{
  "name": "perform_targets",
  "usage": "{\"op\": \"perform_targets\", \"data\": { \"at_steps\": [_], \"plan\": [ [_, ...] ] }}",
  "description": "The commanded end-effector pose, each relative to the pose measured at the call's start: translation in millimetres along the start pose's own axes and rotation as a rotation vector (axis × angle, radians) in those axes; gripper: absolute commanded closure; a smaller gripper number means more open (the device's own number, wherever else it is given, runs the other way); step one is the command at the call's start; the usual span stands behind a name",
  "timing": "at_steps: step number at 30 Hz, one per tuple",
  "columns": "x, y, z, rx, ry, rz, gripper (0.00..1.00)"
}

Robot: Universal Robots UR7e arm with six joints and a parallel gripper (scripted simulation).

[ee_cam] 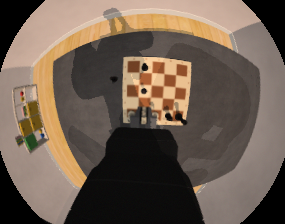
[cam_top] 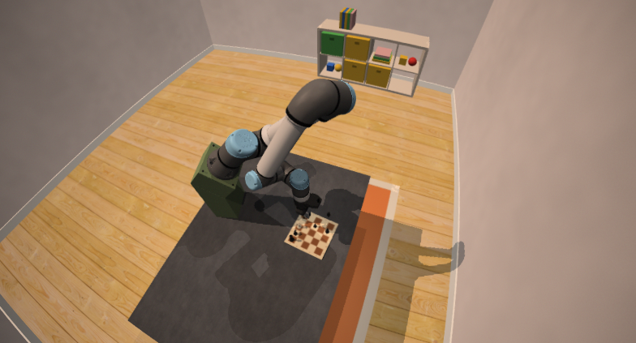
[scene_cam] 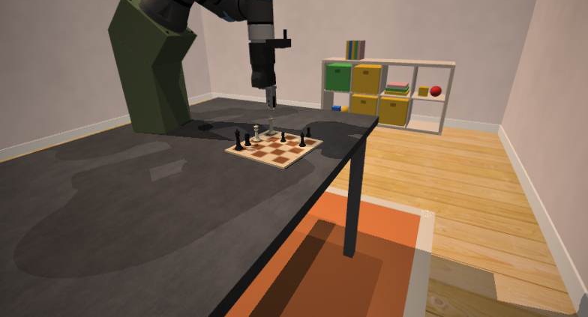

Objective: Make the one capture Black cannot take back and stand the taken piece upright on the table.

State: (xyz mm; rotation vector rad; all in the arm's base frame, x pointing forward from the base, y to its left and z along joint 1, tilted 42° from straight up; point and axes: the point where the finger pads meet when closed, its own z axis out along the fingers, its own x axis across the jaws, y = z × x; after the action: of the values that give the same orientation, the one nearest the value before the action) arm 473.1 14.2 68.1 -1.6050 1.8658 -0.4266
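Exterior view: gripper (scene_cam: 270,105) pinched on a small piece above the board (scene_cam: 274,151) — you lower it plumb, release gently

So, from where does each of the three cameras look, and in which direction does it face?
Top: high in the room, facing down at the dark grey table; shows the whole grey arm with blue joint caps on its green pedestal.
Exterior: low beside the table, facing the white shelf unit; shows the forearm and the black gripper, shut on something small.
Wrist: on the arm's wrist, facing straight down; shows the gripper's dark body.
Shared: all three see the small brown-and-cream chessboard.
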Motion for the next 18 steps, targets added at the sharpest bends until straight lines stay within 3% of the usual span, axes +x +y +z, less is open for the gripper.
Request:
{"op": "perform_targets", "data": {
  "at_steps": [1, 18],
  "plan": [
    [-1.2, 1.9, 1.7, -0.003, -0.001, 0.000, 1.00],
    [-0.7, 0.1, 25.4, 0.000, 0.000, -0.001, 1.00]
  ]
}}
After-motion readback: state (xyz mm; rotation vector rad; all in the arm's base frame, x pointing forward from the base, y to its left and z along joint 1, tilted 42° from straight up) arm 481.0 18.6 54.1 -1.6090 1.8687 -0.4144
